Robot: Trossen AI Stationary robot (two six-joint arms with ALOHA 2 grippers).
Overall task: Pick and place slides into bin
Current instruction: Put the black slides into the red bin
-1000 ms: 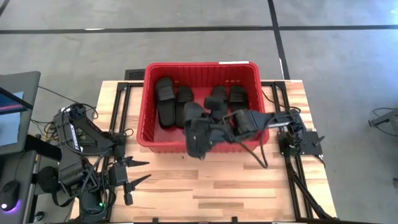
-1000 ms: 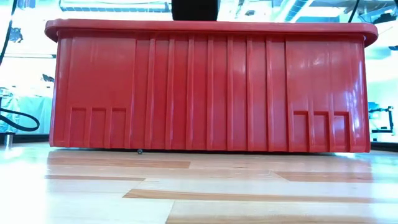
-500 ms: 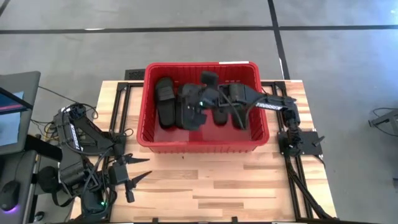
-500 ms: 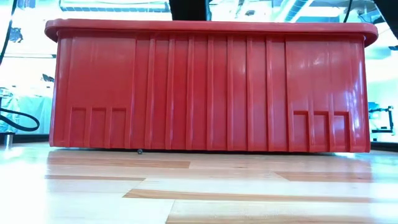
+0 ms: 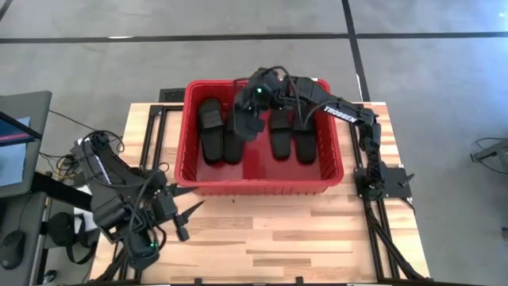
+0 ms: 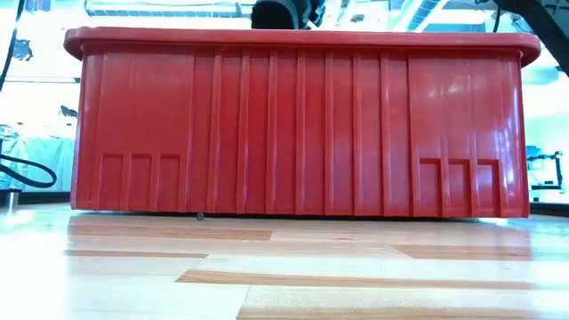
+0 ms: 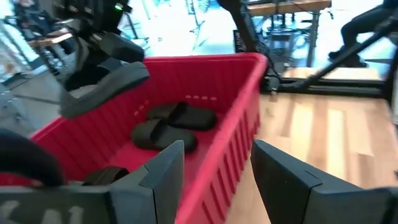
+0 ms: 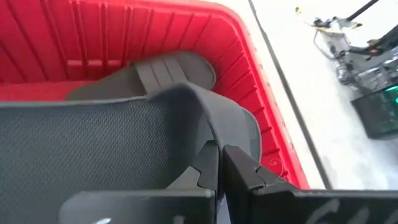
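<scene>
Over the far half of the bin (image 5: 184, 171), my right pincer (image 8: 219, 163) is pressed shut on the strap of one slide (image 5: 248, 125), which hangs tilted above the others. White letters on my right forearm read TROSSEN (image 5: 336, 115); that is the only writing I can make out. Through my right wrist camera the held slide fills the foreground: its underside shows a fine mesh-like grain, and the wide strap curves in a smooth matte arc down to my fingertips (image 8: 239, 168). Beyond it another slide lies flat on the bin floor, with three ridges moulded across its strap.

Four more slides (image 5: 213, 127) lie on the red floor in two pairs, one pair toward the left wall, the other (image 5: 292, 131) toward the right. All are matte black, open-toed and rounded at the ends.

The bin is glossy red plastic, rectangular, with a thick rolled rim. Seen level from the desk, its long wall carries upright ribs and a group of small boxed panels low at each end.

My left pincer (image 5: 184, 216) hangs partly open and holding nothing, over the near left part of the desk (image 5: 302, 238), just before the bin's corner. The desk top is pale wood in jointed planks, with darker strips here and there.
</scene>
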